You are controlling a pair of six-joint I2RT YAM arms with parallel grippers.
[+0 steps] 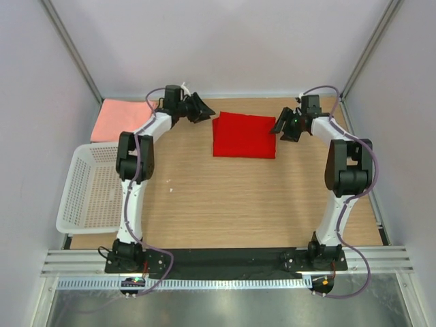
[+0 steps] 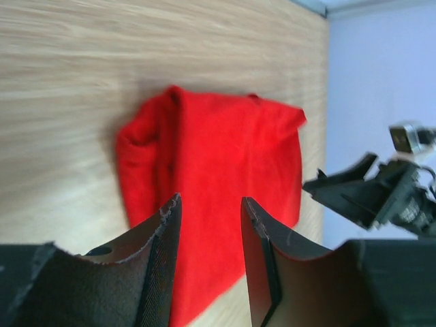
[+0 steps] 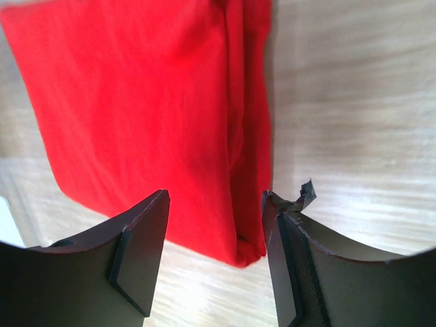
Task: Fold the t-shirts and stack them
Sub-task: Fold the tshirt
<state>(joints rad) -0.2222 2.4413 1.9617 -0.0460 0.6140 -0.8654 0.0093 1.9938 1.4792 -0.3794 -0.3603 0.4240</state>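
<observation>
A bright red t-shirt [image 1: 244, 135] lies folded into a rectangle at the back middle of the table; it fills the left wrist view [image 2: 218, 170] and the right wrist view [image 3: 150, 102]. My left gripper [image 1: 202, 109] hovers just off the shirt's back left corner, open and empty, its tips [image 2: 208, 211] above the cloth. At the shirt's right edge my right gripper [image 1: 281, 127] stands open with nothing in it, the tips [image 3: 216, 204] over the shirt's folded corner. A folded salmon-pink t-shirt [image 1: 122, 119] rests at the back left.
A white mesh basket [image 1: 92, 187] stands at the left edge of the table, empty. Grey walls close in the back and sides. Bare wood stretches in front of the red shirt. In the left wrist view the right gripper [image 2: 371, 194] shows beyond the shirt.
</observation>
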